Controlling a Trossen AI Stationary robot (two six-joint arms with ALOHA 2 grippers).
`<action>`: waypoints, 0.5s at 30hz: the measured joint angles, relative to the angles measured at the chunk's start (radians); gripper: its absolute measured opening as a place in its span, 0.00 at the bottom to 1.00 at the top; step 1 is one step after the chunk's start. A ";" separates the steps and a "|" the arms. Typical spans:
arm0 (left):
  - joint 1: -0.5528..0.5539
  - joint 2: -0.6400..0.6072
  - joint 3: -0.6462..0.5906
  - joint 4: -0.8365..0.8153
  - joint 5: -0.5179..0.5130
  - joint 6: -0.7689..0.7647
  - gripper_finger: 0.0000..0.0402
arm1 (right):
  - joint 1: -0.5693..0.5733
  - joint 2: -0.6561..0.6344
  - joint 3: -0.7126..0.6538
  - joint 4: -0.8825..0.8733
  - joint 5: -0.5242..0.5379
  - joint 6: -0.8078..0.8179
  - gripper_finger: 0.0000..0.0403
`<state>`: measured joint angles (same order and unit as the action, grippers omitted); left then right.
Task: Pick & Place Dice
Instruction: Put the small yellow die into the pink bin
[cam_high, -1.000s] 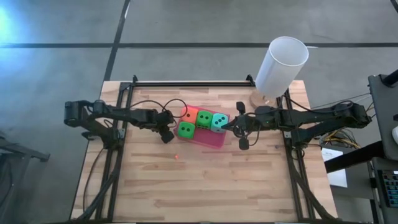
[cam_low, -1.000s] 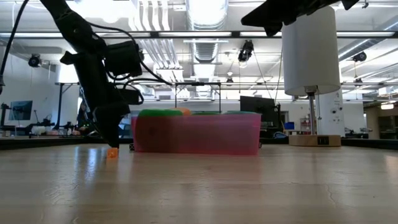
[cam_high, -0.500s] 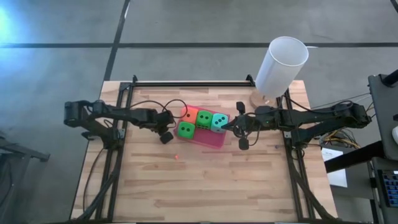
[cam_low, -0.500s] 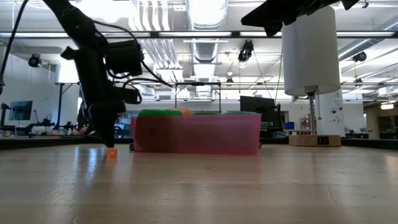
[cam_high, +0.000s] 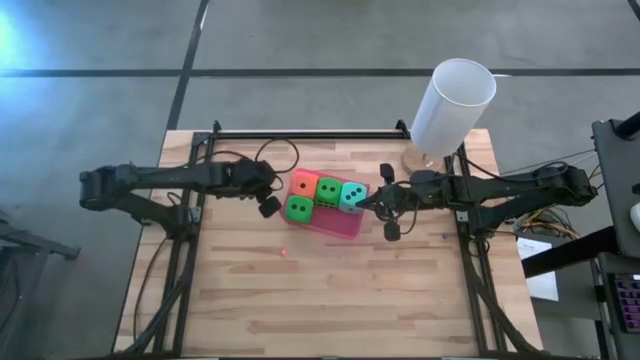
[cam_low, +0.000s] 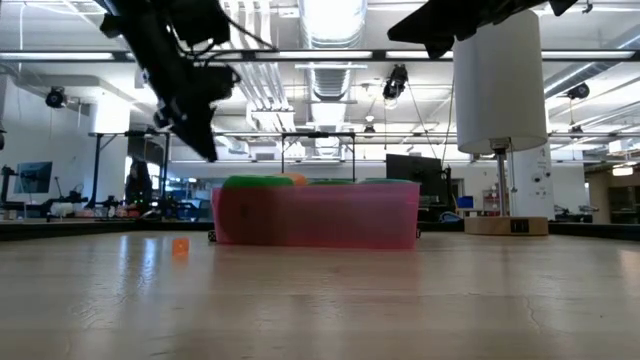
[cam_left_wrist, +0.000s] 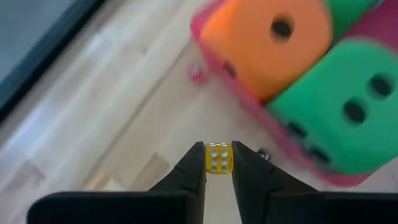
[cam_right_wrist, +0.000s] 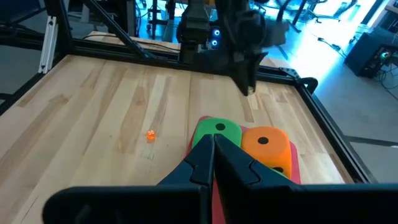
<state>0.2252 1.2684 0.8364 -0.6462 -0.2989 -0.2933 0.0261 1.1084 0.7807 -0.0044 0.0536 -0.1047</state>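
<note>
wooden table (cam_right_wrist: 93, 118): green die (cam_right_wrist: 217, 132) beside orange die (cam_right_wrist: 266, 144); tiny orange die (cam_right_wrist: 150, 135) apart; closed right gripper (cam_right_wrist: 212, 144) in front.

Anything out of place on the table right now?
One tiny orange die lies alone on the bare wood, apart from the pink box with the big dice. The left hand holds a small yellow die.

We see four big dice (cam_high: 323, 196) in the box (cam_high: 342, 224) mid-table (cam_high: 330, 300), three in a back row, one in front at its left end. Left gripper (cam_high: 268, 207) hangs just left of the box, pinching a tiny die (cam_left_wrist: 218, 158). Another tiny die (cam_high: 285, 252) lies in front of the box. Right gripper (cam_high: 366, 204) sits at the box's right edge. Cylinder (cam_high: 451, 107) stands back right.
</note>
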 joint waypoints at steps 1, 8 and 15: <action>-0.005 -0.006 0.010 0.006 -0.007 0.004 0.14 | 0.000 0.000 0.000 0.000 0.000 0.000 0.02; -0.082 0.001 0.043 0.192 0.045 0.136 0.14 | 0.000 0.000 0.000 0.000 0.000 0.000 0.02; -0.164 0.010 0.040 0.338 0.118 0.211 0.14 | 0.000 0.000 0.000 0.000 0.000 0.000 0.02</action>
<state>0.0608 1.2781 0.8768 -0.3085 -0.1810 -0.0820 0.0261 1.1084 0.7807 -0.0040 0.0536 -0.1044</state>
